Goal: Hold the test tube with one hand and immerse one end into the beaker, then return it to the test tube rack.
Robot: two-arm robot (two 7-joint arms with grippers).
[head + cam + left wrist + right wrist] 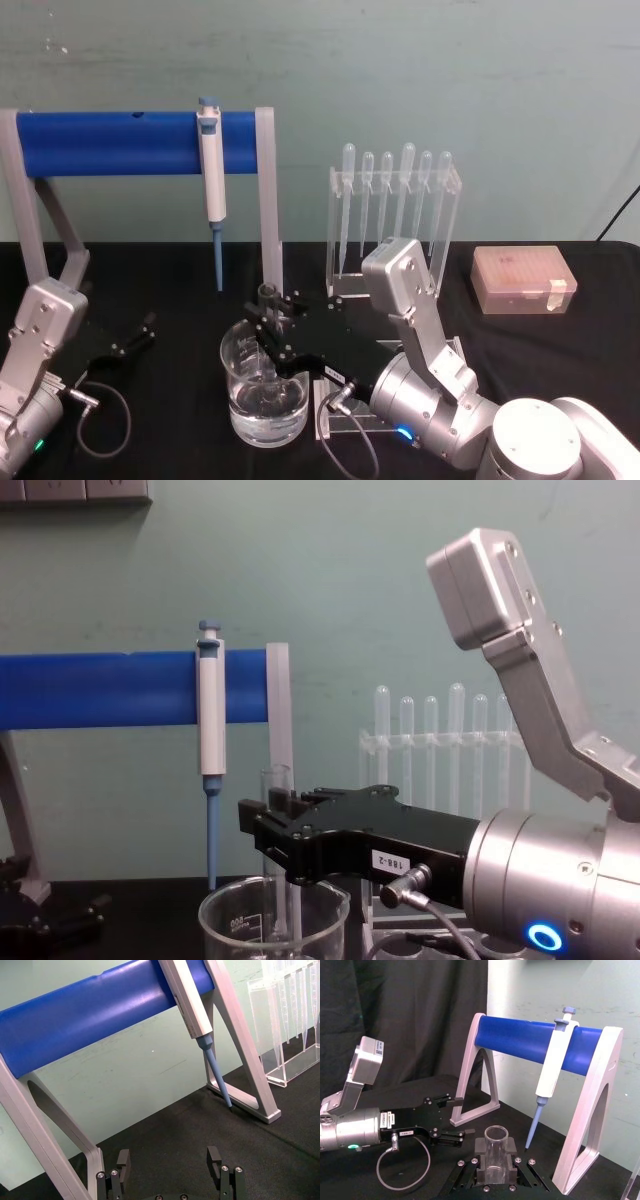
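My right gripper (pixel 270 318) is shut on the test tube (pixel 267 294), a clear glass tube held upright with its open rim above the jaws. The tube's lower part hangs inside the beaker (pixel 240 360), a wide clear glass with water in the bottom; the tip looks to be at the water. From the chest, the tube (pixel 276 780) passes down through the right gripper (pixel 272 832) into the beaker (pixel 235 920). In the right wrist view the tube's rim (pixel 496 1134) sits between the pads of my right gripper (pixel 496 1159). My left gripper (pixel 135 335) rests open at the left, holding nothing (pixel 169 1160).
A blue-and-white pipettor (pixel 211 170) hangs on the blue bar stand (pixel 110 142) just behind the beaker. A clear rack of thin pipettes (pixel 395 215) stands behind my right arm. A pink tip box (pixel 523 280) sits at the far right.
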